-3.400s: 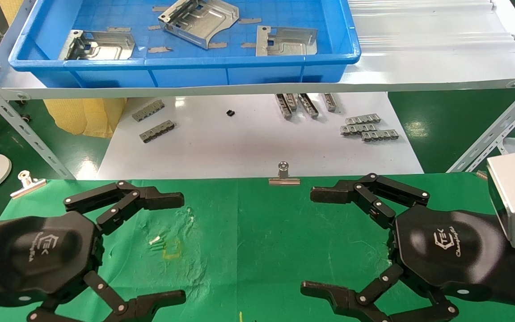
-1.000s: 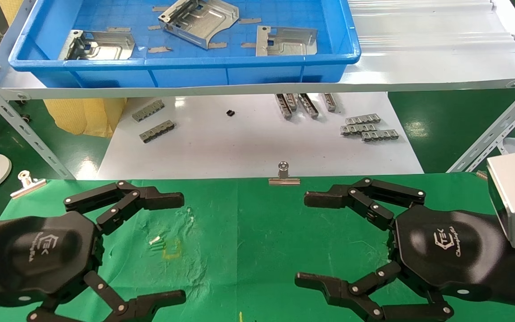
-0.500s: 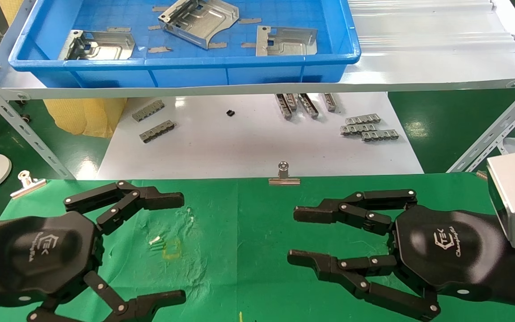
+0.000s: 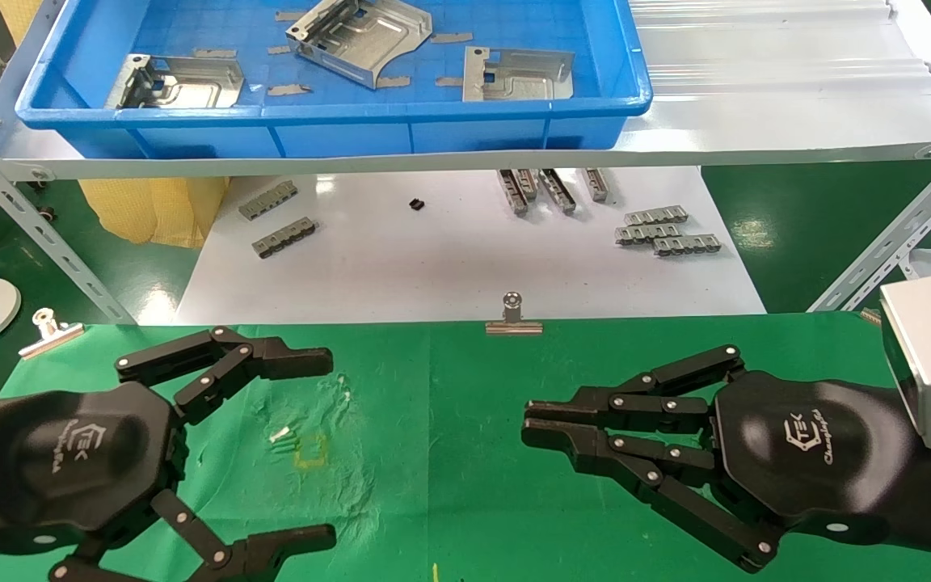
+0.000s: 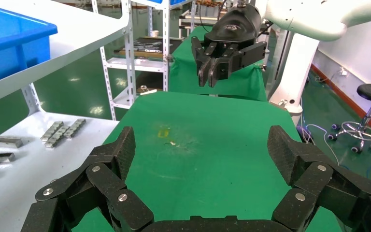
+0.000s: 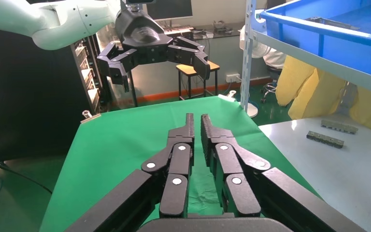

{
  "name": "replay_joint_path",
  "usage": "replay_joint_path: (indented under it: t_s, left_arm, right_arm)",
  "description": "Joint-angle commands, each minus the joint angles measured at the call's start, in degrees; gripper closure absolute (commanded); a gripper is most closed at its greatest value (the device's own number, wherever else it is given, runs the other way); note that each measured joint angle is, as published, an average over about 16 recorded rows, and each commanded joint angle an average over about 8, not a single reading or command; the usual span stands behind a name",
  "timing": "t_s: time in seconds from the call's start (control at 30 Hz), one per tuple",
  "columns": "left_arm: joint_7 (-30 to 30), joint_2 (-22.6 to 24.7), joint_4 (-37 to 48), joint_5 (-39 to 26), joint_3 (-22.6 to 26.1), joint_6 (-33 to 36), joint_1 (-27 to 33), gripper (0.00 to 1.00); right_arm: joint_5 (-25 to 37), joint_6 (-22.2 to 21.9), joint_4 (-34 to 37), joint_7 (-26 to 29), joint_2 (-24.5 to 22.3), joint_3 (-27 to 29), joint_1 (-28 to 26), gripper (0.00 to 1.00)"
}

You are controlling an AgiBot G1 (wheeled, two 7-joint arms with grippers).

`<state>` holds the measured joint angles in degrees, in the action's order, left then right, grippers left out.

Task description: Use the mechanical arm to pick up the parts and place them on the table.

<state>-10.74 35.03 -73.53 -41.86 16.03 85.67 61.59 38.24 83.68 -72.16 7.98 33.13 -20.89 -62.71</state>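
Three shiny silver parts lie in the blue bin (image 4: 328,105) on the shelf: one at the left (image 4: 179,81), one tilted in the middle (image 4: 360,36), one at the right (image 4: 518,74). Both grippers hover high over the green table (image 4: 449,380), far from the bin. My left gripper (image 4: 324,449) (image 5: 203,150) is open wide with nothing between its fingers. My right gripper (image 4: 532,422) (image 6: 197,118) is shut, its fingertips almost touching, and it holds nothing. Each wrist view shows the other gripper across the cloth: the right gripper (image 5: 211,72) and the left gripper (image 6: 159,65).
The white shelf (image 4: 756,121) carries the bin above a glossy white board (image 4: 449,259) strewn with grey toothed strips (image 4: 663,230). Binder clips (image 4: 513,319) (image 4: 49,327) hold the cloth's far edge. A small yellow square mark (image 4: 310,449) sits near the left gripper.
My right gripper's fingers have closed from wide open to shut on nothing. The left gripper and the parts have not moved.
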Motion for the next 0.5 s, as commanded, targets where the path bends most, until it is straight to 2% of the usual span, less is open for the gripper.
replay_joint_path:
  t_s: [0.03,0.33,0.5]
  left_arm:
    - [0.0,0.0,0.0,0.0,0.0,0.0,0.0,0.0]
    - [-0.2,0.2,-0.4,-0.6,-0.1,-0.9,1.6,0.0]
    - [0.1,2.5,2.5,-4.6,0.4,-3.4,9.1,0.0]
  right_arm:
    - [0.0,0.0,0.0,0.0,0.0,0.0,0.0,1.0]
    - [0.0,0.0,0.0,0.0,0.0,0.0,0.0,1.0]
    - [0.0,0.0,0.0,0.0,0.0,0.0,0.0,1.0]
